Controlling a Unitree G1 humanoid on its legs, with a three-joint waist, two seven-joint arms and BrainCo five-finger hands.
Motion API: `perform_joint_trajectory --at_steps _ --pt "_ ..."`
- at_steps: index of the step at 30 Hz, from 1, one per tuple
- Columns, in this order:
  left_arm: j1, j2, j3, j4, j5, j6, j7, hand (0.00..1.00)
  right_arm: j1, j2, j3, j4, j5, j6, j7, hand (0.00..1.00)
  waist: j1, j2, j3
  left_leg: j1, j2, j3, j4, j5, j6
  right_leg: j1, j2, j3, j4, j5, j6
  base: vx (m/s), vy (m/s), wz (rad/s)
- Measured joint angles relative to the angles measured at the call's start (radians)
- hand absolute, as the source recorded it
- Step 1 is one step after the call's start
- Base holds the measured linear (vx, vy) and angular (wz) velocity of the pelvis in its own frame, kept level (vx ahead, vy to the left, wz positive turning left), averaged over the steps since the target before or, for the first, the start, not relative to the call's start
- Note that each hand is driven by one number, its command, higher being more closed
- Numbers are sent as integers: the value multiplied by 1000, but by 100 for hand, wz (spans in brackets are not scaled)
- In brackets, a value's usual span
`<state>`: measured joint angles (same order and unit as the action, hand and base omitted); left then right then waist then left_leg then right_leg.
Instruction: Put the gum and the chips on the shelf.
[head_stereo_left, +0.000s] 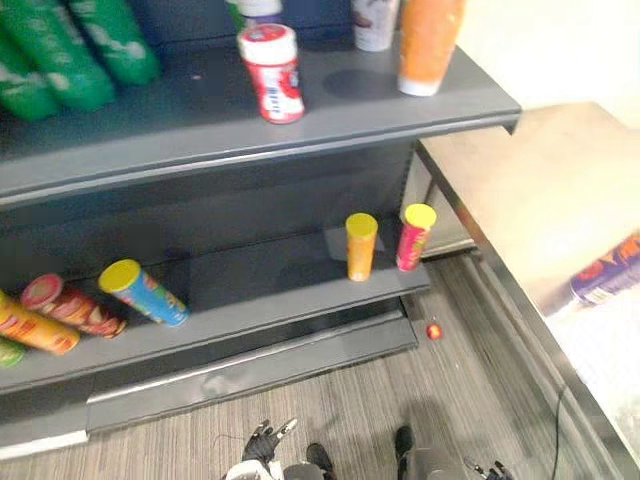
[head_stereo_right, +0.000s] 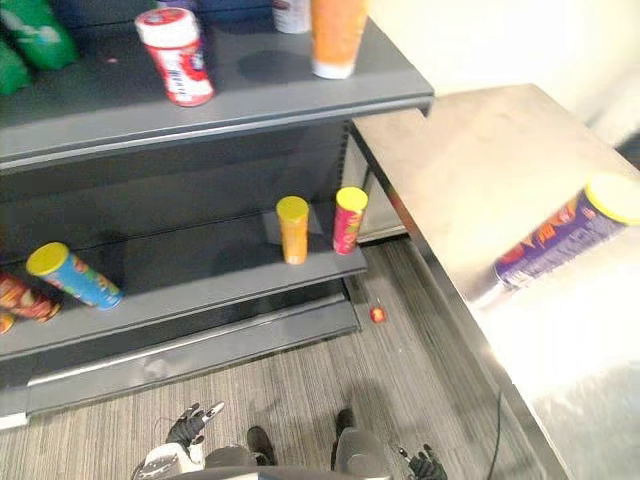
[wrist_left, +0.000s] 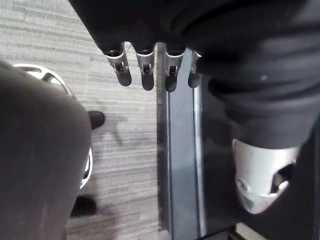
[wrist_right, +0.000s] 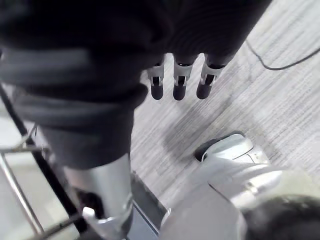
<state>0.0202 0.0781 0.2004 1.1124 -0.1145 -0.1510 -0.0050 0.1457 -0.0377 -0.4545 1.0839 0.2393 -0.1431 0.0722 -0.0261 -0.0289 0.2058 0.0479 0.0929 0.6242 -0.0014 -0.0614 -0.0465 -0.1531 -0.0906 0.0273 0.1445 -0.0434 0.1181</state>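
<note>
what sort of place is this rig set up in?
Probably a shop aisle, or a mock-up of one: grey metal shelving stocked with chip cans and a gum tub, plus a steel counter beside it holding a purple can.

The gum canister (head_stereo_left: 271, 72), red and white with a red-rimmed lid, stands upright on the top board of the shelf (head_stereo_left: 300, 132), around the middle and a little back from the front edge. The chips can (head_stereo_right: 555, 240), a purple tube with a yellow lid, stands upright on the steel surface (head_stereo_right: 480, 150) to the right of the shelf, with its lid end pointing up.
</note>
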Motion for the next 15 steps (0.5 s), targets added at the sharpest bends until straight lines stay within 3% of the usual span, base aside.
perform_joint_trajectory --at_steps 1,4,6,7,8,11,12,15 --pt "1 3 0 -1 0 0 0 0 0 5 -12 -14 7 1 0 0 1 -1 1 6 4 59 -13 7 10 -11 -4 4 -23 0 0 -69 122 -179" --pt "2 18 5 -10 -1 0 -1 0 1 28 -22 -13 27 4 -3 0 -8 12 24 9 73 228 25 -18 15 -34 -75 -277 4 -5 -62 2 67 -169" --pt "-5 36 6 -41 -2 -2 -2 0 14 33 -22 25 37 10 -13 0 -2 8 24 28 140 343 95 -30 8 -3 -148 -478 112 46 -113 154 -95 -142" --pt "-4 38 6 -48 -2 -3 -2 0 14 31 -21 38 37 11 -18 0 -1 -2 20 36 151 370 115 -37 3 12 -174 -512 136 94 -139 160 -177 -152" --pt "-6 40 13 -54 -12 -4 -4 0 -6 24 -19 60 36 11 -24 0 0 -21 16 59 181 432 158 -47 -9 15 -170 -534 140 101 -128 118 -230 -150" --pt "-8 -2 19 -48 -40 -5 -22 0 -44 -21 -10 69 36 9 -27 0 -9 19 16 116 221 529 175 -48 -11 18 -115 -541 104 96 -121 16 -225 -118" --pt "-19 -15 16 -48 -40 -13 -24 0 -51 -24 -11 69 36 9 -27 0 -10 20 14 117 220 552 177 -45 -22 19 -104 -539 72 79 -96 -28 -213 -66" --pt "-23 -20 19 -37 -39 -12 -25 0 -75 -22 -11 70 36 9 -27 0 -11 20 15 121 222 583 165 -29 -57 27 -65 -537 -14 72 -90 -69 -167 -40"
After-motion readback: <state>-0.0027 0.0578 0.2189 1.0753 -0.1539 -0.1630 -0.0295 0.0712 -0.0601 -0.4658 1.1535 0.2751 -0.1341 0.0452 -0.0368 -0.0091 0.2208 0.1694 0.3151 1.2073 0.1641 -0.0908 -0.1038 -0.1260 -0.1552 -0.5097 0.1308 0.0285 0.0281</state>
